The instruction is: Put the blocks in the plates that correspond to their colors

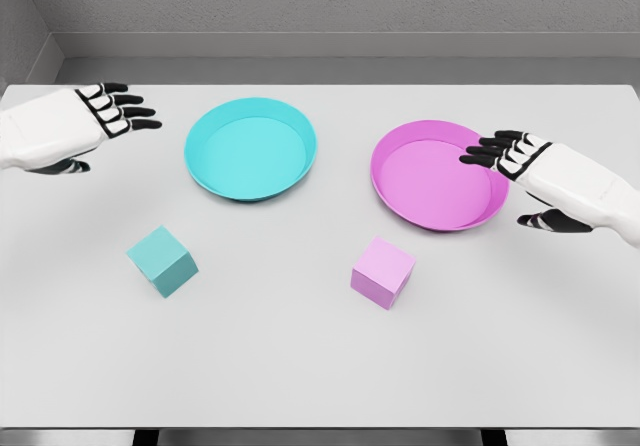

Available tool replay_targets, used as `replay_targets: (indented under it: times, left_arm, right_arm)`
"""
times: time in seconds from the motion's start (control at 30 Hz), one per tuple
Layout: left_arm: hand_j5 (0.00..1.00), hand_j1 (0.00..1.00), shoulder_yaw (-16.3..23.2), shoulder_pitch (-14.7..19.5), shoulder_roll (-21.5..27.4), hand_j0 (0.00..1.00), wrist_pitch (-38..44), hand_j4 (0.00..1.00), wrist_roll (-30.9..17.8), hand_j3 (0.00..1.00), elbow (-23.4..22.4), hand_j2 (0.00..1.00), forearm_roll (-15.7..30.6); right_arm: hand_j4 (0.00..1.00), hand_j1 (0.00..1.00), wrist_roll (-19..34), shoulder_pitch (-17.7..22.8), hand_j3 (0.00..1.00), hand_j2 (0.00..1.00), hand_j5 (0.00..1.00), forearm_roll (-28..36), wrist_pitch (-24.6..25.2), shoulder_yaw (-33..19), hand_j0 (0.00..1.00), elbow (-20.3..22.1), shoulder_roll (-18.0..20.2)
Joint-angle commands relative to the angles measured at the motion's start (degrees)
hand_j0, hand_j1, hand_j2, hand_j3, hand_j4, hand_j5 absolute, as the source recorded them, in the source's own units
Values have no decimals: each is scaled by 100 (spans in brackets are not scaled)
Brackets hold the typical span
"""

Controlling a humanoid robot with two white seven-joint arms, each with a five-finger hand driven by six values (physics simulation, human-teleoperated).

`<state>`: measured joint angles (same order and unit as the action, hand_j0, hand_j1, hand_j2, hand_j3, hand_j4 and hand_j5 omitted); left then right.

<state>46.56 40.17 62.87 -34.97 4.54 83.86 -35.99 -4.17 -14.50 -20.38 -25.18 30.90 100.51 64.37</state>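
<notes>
On the pale grey table (300, 366) two plates sit side by side toward the back: a cyan plate (250, 150) on the left and a pink plate (438, 175) on the right, both holding nothing. In front of each lies its matching block, the cyan block (162, 260) and the pink block (382, 272), each well apart from its plate with bare tabletop between. The left hand (105, 112) hovers left of the cyan plate, fingers spread and holding nothing. The right hand (520, 156) hangs over the pink plate's right rim, fingers likewise apart and holding nothing.
</notes>
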Motion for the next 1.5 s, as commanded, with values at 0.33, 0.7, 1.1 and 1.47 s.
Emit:
replay_targets:
  times: [0.33,0.7,1.1,1.47]
  left_arm:
    - [100,100,265,-563,112,100,-3,100,-857,100,491,100,30]
    - [100,100,406,-800,112,100,-3,100,-1025,100,965,100,303]
    - [100,100,450,-879,-134,100,-3,100,-1069,100,957,100,197]
    - [67,67,468,-870,-134,67,-3,67,-1130,67,965,67,4]
  right_arm:
    - [100,100,1270,-1309,100,100,100,25,66,1278,100,4,-592]
    - [100,100,1832,-1907,100,100,100,25,-84,2209,100,12,-935]
    - [100,100,2246,-2399,100,100,100,43,-5,2869,100,4,-1427]
    - [56,56,2483,-2399,56,56,56,25,-14,2939,56,-5,-1418]
